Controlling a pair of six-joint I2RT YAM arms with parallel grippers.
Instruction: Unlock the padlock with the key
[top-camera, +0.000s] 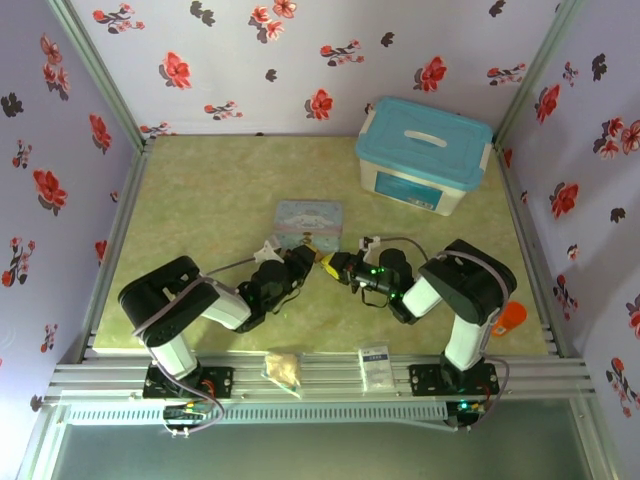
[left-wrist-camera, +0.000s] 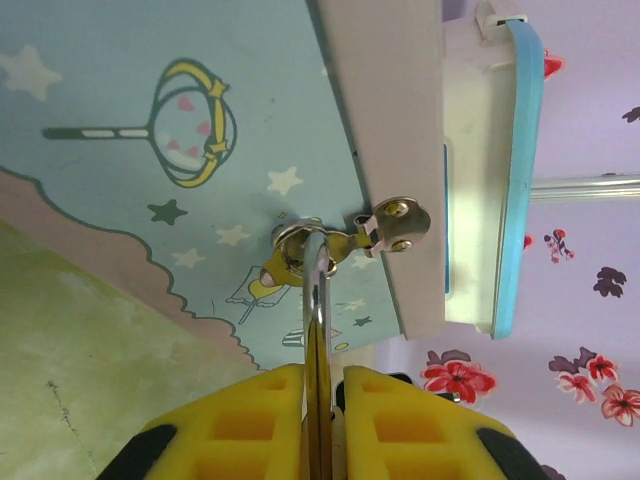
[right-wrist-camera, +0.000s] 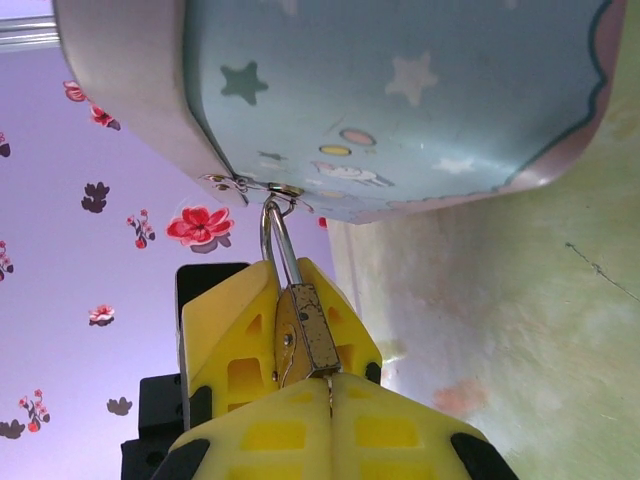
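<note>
The brass padlock (right-wrist-camera: 308, 330) hangs by its silvery shackle (right-wrist-camera: 275, 240) from the hasp of the pale blue cartoon tin (top-camera: 308, 222). My left gripper (left-wrist-camera: 322, 372) is shut on the padlock (left-wrist-camera: 317, 335), seen edge-on between its yellow fingers (right-wrist-camera: 228, 335). My right gripper (right-wrist-camera: 330, 385) is shut on the key (right-wrist-camera: 329, 379). Just a thin dark sliver of the key shows, right at the padlock's bottom face. In the top view both grippers meet tip to tip in front of the tin, left gripper (top-camera: 312, 262) and right gripper (top-camera: 340, 266).
A white storage box with a blue lid (top-camera: 425, 150) stands at the back right, close behind the tin. Two small bags (top-camera: 283, 367) (top-camera: 375, 365) lie on the front rail. An orange object (top-camera: 508, 318) sits by the right arm. Flowered walls enclose the table.
</note>
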